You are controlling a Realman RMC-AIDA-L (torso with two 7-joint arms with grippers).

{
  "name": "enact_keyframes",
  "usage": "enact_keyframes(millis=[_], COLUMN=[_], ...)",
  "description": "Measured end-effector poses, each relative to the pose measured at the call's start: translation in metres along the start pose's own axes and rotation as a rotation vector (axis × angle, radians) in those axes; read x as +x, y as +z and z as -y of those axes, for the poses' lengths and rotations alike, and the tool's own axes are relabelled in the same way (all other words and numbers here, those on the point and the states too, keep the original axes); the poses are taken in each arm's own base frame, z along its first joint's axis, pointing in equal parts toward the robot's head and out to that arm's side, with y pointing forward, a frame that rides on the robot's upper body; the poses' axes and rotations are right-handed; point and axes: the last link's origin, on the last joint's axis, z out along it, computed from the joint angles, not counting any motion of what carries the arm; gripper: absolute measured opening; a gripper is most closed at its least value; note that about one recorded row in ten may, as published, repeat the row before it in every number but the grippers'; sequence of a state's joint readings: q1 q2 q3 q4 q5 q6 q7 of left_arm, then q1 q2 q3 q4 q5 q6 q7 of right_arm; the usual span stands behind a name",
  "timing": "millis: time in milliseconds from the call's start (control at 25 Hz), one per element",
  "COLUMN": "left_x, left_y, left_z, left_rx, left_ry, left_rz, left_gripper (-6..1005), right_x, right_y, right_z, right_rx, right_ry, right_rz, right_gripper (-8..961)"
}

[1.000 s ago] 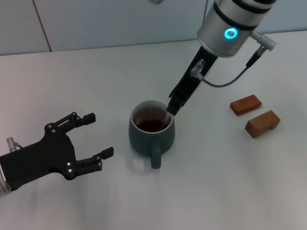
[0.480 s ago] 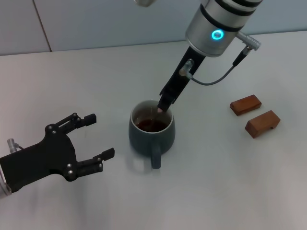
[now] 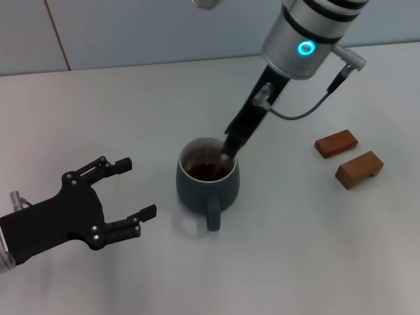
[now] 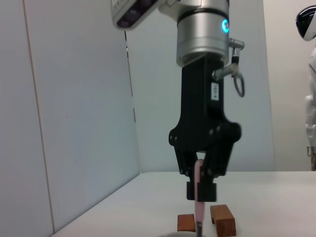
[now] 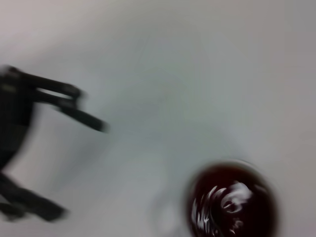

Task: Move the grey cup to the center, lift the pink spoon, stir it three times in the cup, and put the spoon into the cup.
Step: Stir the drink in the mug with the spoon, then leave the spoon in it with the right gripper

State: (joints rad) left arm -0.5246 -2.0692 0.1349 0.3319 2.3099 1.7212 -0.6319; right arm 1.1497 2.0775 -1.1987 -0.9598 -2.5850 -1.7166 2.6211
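The grey cup (image 3: 208, 182) stands mid-table with its handle toward me and dark reddish-brown liquid (image 3: 205, 171) inside. My right gripper (image 3: 231, 146) hangs over the cup's far right rim. It is shut on the pink spoon (image 4: 198, 200), which it holds upright with the lower end down in the cup. The left wrist view shows the same right gripper (image 4: 200, 190) pinching the pink handle. The right wrist view shows rippled liquid (image 5: 232, 205) in the cup. My left gripper (image 3: 138, 188) is open and empty, left of the cup near the table's front.
Two brown wooden blocks (image 3: 336, 144) (image 3: 359, 168) lie to the right of the cup, and they also show behind the spoon in the left wrist view (image 4: 223, 219). A pale wall runs along the table's far edge.
My right gripper swung the spoon from the cup's right rim a little to the left, then back to the right. The cup and the left arm have stayed put.
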Motion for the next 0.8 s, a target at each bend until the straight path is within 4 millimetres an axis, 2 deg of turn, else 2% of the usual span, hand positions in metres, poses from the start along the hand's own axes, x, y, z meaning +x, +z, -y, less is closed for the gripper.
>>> enact_keyframes(millis=[240,600,760,800], left_x=[0.0,0.001,0.001,0.001], left_y=[0.0,-0.001,-0.001,-0.001], left_z=[0.0,-0.001,-0.002,-0.002], left_rx=[-0.001,-0.005,-0.007,-0.01], left_ry=[0.0,0.002,0.003,0.003], left_rz=[-0.002,-0.009,-0.008,-0.007], left_gripper=[863,863,863,863], right_x=[-0.006,-0.004,-0.001,0.0], right_y=[0.003,0.001,0.001,0.002], right_z=[-0.005,0.014,0.012,0.005], right_rx=[-0.017,0.108,0.085,0.044], right_ry=[-0.016,-0.002,0.001,-0.005], right_rz=[0.02,0.002,-0.021,-0.024], right_gripper=[223,232,236,237])
